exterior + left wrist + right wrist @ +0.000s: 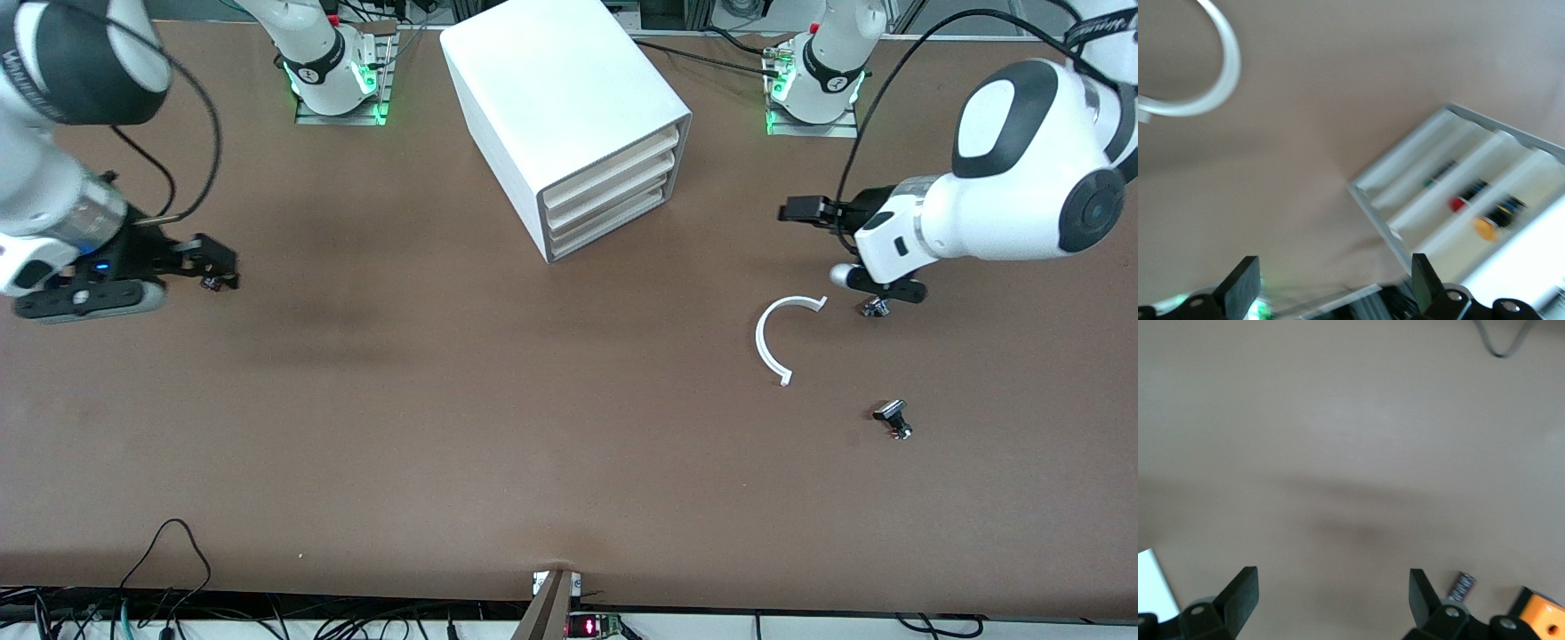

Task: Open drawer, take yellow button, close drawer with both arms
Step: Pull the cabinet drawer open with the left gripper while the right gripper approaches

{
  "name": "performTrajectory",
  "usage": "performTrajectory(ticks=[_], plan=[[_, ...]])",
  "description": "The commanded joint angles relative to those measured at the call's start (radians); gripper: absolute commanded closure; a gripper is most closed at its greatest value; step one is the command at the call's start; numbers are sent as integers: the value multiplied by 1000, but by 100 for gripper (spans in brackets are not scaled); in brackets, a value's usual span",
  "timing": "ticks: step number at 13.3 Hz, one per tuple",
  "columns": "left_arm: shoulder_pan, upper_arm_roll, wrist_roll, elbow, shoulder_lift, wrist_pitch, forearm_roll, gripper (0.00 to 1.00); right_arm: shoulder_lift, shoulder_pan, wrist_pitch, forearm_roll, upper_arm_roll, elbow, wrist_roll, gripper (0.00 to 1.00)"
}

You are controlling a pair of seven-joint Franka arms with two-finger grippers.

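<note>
The white cabinet [560, 89] stands at the robots' edge of the table, between the two bases. Its four drawers are shut, and the uppermost drawer [613, 164] sits flush with the three below. In the left wrist view the button [1486, 229], an orange cap on a black body, shows inside the uppermost drawer [1511, 193]. My left gripper [805, 211] is open and empty, beside the cabinet's front toward the left arm's end of the table [1331, 280]. My right gripper [213, 267] is open and empty, high over the table at the right arm's end [1333, 593].
A white C-shaped ring [782, 338] lies near the left gripper [1211, 93]. Two small silver-black parts [892, 416] [876, 307] lie close by. By the right gripper lie another small silver-black part [1461, 587] and an orange box [1541, 617]. The lower drawers hold red [1458, 203] and green items.
</note>
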Motion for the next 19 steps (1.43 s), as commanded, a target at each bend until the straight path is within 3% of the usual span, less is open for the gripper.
performTrajectory(ticks=[1, 6, 11, 15, 19], plan=[[1, -2, 69, -66, 42, -38, -198, 0, -6, -4, -9, 0, 71, 2, 8, 0], [-10, -68, 290, -189, 145, -44, -398, 3, 0, 34, -6, -3, 76, -1, 6, 0], [-22, -138, 324, -234, 168, 71, -404, 9, 6, 66, -9, -3, 76, -2, 0, 0], [-42, -230, 329, -335, 173, 249, -522, 10, 9, 79, -8, -3, 76, -4, 0, 0], [-42, -256, 330, -366, 165, 258, -524, 16, 11, 88, -8, -4, 77, -4, 0, 0]])
